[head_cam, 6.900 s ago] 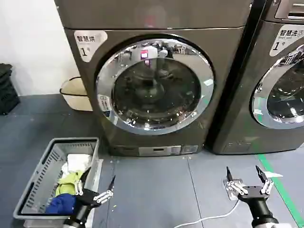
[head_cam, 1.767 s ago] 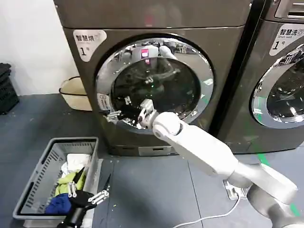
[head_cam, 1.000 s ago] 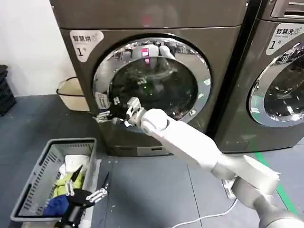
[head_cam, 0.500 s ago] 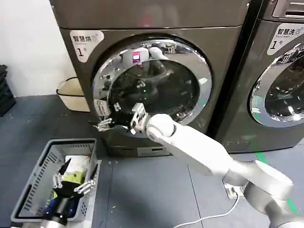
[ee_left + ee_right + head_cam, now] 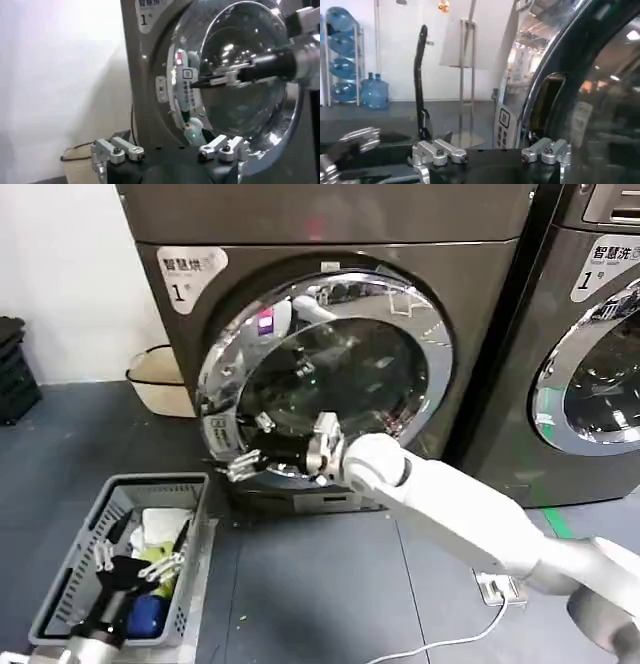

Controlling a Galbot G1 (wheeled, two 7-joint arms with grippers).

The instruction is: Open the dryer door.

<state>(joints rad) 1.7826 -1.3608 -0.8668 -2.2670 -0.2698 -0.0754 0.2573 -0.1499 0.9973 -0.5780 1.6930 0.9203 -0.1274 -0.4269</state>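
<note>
Right gripper (image 5: pixel 243 465) hooked at lower-left rim of dryer door (image 5: pixel 330 374), fingers apart around chrome edge, prying it ajar from dryer (image 5: pixel 330 244); left gripper (image 5: pixel 135 556) idle, fingers spread, over laundry basket (image 5: pixel 60 584)

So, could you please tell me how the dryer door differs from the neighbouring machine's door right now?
The dryer door has swung ajar at its left edge, showing a dark gap; the neighbouring door sits flush and closed. The right gripper is at the dryer door's lower left rim, while the neighbouring door is untouched. The dryer door shows whole; the neighbouring door is cut off by the picture's edge. Both are round, chrome-rimmed, with dark glass.
</note>
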